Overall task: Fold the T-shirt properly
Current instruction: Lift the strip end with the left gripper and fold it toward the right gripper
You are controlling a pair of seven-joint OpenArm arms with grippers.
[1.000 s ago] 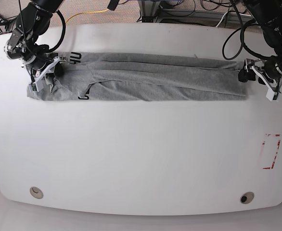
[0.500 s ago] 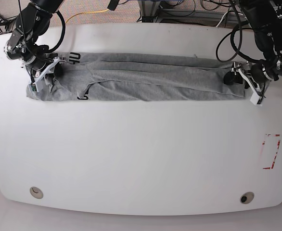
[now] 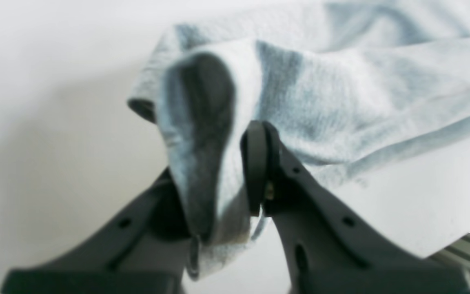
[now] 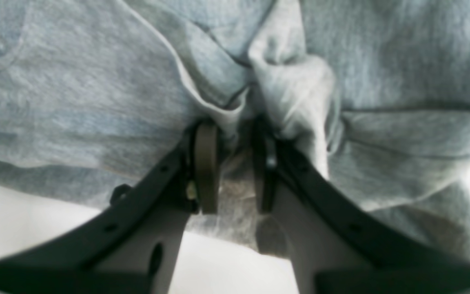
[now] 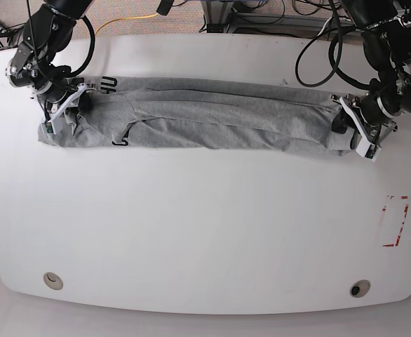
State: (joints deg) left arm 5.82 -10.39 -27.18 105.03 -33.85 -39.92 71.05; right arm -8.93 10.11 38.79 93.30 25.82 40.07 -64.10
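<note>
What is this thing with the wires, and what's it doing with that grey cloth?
It's a robot with two arms. One picture looks down on the white table from above; the other two come from little cameras on the arms' wrists. The grey cloth is a T-shirt, already folded into a long strip, and the robot's job is to fold it properly. The left tool, on your right in the big view, is pinching one end of it. The right tool is at the other end, with a bit of cloth bunched between its two dark fingers.
</note>
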